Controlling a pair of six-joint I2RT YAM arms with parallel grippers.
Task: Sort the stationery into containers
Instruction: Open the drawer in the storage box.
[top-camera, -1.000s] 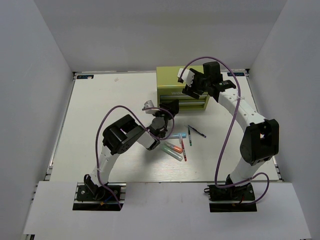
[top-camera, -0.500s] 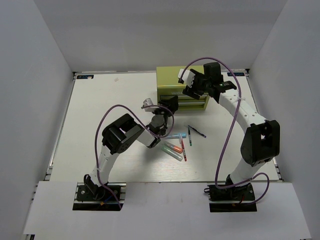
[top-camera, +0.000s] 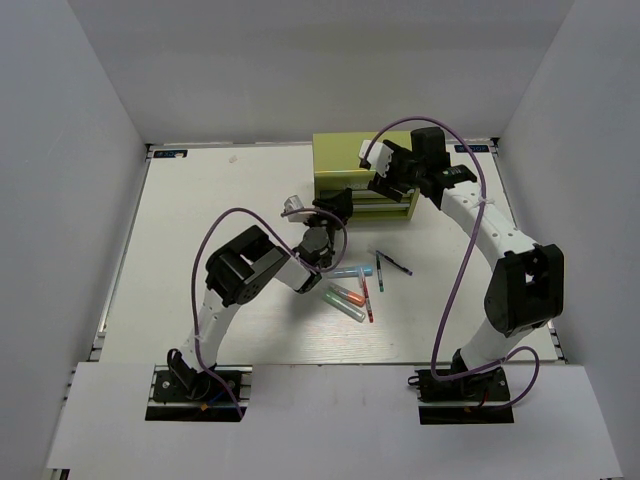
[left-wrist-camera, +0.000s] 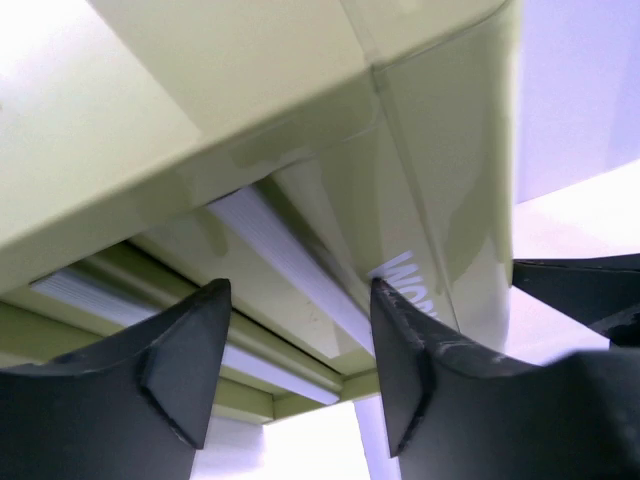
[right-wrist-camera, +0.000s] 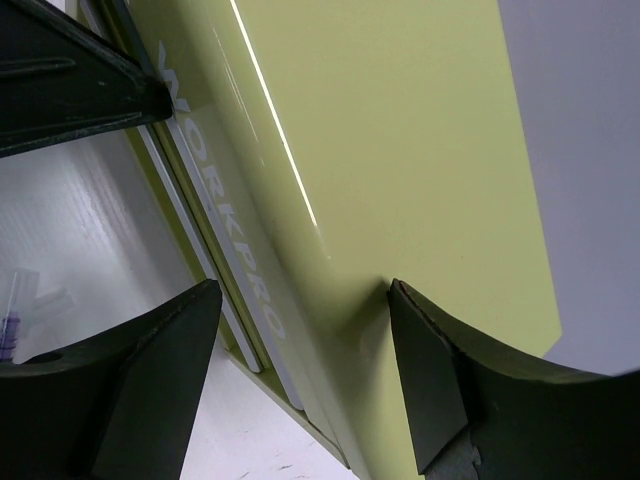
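Note:
The yellow-green chest stands at the back of the table, its drawers facing me. My left gripper is open at the left end of the drawer fronts. In the left wrist view its jaws stand either side of a white drawer handle without closing on it. My right gripper is open over the chest's top front edge. In the right wrist view one finger lies by the lid and the other hangs before the lettered front. Pens and highlighters lie loose on the table before the chest.
A light blue highlighter, an orange one and a green one lie beside a red pen and two dark pens. White walls close in the table on three sides.
My left gripper has moved up and back to the chest's drawer fronts. My right gripper has shifted slightly to the right over the chest. The pens have not moved.

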